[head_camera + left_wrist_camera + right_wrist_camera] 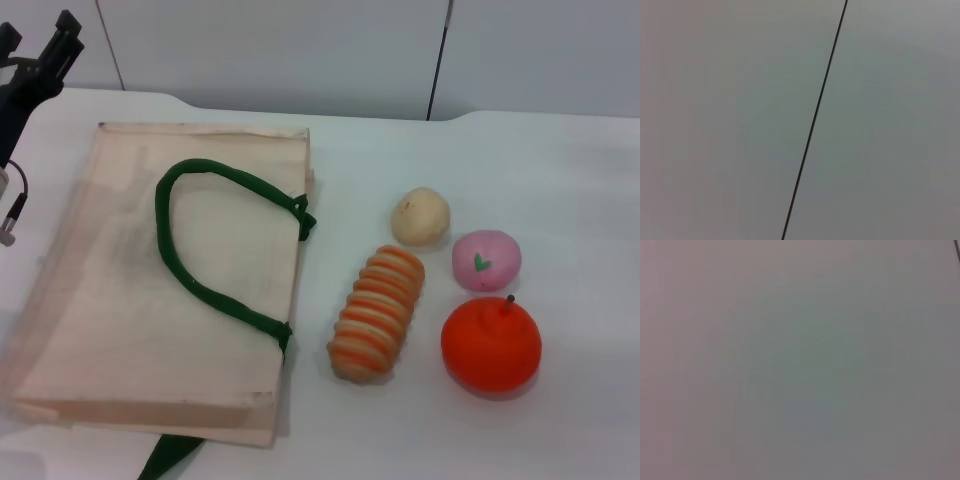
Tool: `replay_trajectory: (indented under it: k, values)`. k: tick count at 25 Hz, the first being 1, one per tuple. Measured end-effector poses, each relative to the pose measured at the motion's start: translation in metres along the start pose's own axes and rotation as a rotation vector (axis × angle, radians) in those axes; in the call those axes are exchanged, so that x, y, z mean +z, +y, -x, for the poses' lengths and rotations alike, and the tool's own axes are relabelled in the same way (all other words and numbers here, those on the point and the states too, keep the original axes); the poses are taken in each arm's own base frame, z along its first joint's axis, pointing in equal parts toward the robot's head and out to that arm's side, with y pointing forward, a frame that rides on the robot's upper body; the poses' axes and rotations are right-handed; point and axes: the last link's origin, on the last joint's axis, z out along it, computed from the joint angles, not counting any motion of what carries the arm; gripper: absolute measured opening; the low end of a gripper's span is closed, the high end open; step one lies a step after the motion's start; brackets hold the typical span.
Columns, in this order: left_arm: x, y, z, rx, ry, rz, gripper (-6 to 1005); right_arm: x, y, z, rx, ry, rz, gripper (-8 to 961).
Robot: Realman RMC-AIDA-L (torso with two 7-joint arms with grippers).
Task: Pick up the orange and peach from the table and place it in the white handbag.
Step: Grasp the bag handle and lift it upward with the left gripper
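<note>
Flat on the white surface lay the white handbag (green handles on top). Right of it sat the orange, the peach just behind. Far left hung the left gripper; its fingers were open.

Pretty plain setup here. There's a white table with a smooth matte top, and its far edge has a shallow notch cut into the middle with rounded corners. Behind it is a pale grey wall made of flat panels, split by thin dark seams, one running slightly slanted. Both wrist views just show that same blank grey panel, one with a dark seam crossing it diagonally. Lighting is soft and even, only faint shadows on the tabletop.
</note>
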Motion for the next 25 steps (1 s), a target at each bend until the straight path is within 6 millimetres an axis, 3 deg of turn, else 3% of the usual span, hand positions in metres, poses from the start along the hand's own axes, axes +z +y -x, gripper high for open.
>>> replay_trajectory:
  k: [14, 20, 25]
  values:
    - [0.002, 0.003, 0.002, -0.004, -0.014, 0.019, 894, 0.000, -0.001, 0.000, -0.006, 0.002, -0.001, 874]
    - [0.012, 0.013, 0.004, -0.126, -0.092, 0.110, 894, -0.001, -0.003, 0.000, -0.012, 0.004, -0.006, 869]
    - [0.025, 0.014, -0.009, -0.288, -0.228, 0.233, 894, -0.001, -0.004, 0.000, -0.012, 0.004, -0.007, 866]
